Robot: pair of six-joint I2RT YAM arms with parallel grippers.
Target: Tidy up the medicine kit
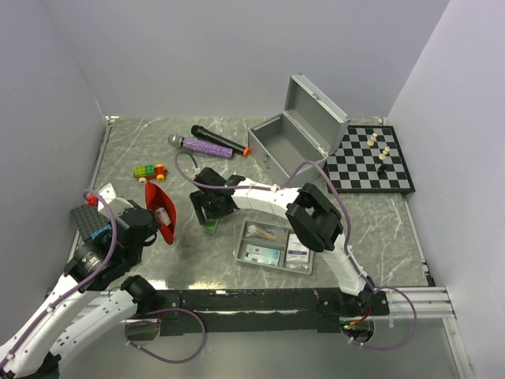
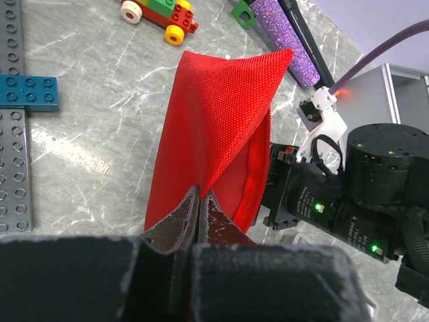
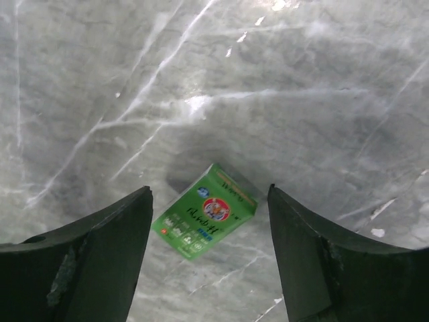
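Two jobs run together: your left gripper (image 2: 200, 201) is pinched tight on the red pouch (image 2: 214, 127) by its edge, while your right gripper (image 3: 208, 198) hangs wide open, empty, over the green packet (image 3: 204, 221) lying on the table (image 3: 301, 80). Next you likely need to descend squarely and close.
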